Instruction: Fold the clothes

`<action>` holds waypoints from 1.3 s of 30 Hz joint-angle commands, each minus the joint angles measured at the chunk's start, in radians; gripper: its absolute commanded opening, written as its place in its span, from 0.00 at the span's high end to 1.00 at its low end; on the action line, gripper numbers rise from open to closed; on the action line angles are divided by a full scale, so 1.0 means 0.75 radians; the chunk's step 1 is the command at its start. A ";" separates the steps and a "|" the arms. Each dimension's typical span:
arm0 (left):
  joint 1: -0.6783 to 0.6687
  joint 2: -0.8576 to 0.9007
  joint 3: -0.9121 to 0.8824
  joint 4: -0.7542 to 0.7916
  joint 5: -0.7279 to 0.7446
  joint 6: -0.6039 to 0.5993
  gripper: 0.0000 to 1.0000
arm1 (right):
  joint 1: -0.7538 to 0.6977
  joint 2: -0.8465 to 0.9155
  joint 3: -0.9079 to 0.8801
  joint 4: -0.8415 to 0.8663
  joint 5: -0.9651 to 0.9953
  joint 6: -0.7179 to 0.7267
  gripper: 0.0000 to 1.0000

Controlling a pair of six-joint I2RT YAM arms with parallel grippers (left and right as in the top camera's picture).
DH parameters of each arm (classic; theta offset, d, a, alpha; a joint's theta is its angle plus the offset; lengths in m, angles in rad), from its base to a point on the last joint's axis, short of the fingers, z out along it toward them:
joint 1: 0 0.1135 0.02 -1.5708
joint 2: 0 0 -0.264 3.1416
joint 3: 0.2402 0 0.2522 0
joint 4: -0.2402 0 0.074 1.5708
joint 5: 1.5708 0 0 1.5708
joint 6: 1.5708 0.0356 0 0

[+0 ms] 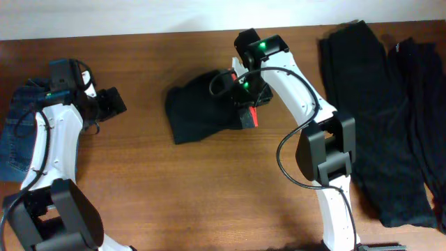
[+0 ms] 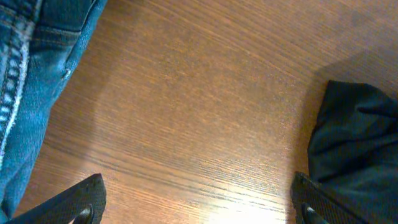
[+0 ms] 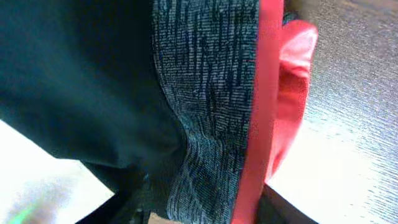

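1. Tabletop [image 1: 209, 188]: brown wood grain, filling the overhead view and carrying every item listed below.
2. Black trousers [image 1: 198, 111]: a bunched, roughly folded dark bundle just left of centre in the upper half of the overhead frame. Its right edge lies under the right arm's wrist.
3. Red-orange waistband lining [image 1: 255, 116]: a short bright strip at the bundle's right edge. In the right wrist view it runs top to bottom beside a grey-flecked knit band [image 3: 211, 93].
4. Right pincer [image 1: 249, 108]: set on the waistband end of the trousers and opening around it. Cloth fills the space between its fingers in the right wrist view.
5. Left pincer [image 1: 115, 104]: in the upper left of the overhead frame, over bare wood. Its fingers [image 2: 84, 202] are spread wide and hold nothing. The trousers' dark edge [image 2: 354, 143] lies just beside the right-hand finger in its own view.
6. Blue jeans [image 1: 14, 136]: denim at the far left edge, partly under the left arm.
7. Black garments [image 1: 376, 118]: long dark pieces laid lengthwise along the right side of the frame, well apart from the trousers.
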 commanded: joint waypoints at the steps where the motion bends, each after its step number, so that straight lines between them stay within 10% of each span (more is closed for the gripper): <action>1: 0.002 0.007 0.005 -0.010 0.033 -0.016 0.05 | -0.004 -0.044 -0.009 -0.004 0.047 0.005 0.48; 11: -0.002 0.007 0.005 0.009 0.178 -0.011 0.05 | -0.134 -0.044 -0.008 -0.068 0.435 0.020 0.48; 21: -0.242 0.016 0.005 0.321 0.287 0.276 0.16 | -0.141 -0.045 0.093 -0.022 -0.235 -0.332 0.49; 39: -0.447 0.409 0.005 0.721 0.285 0.302 0.22 | 0.125 0.044 0.038 0.233 -0.263 -0.331 0.73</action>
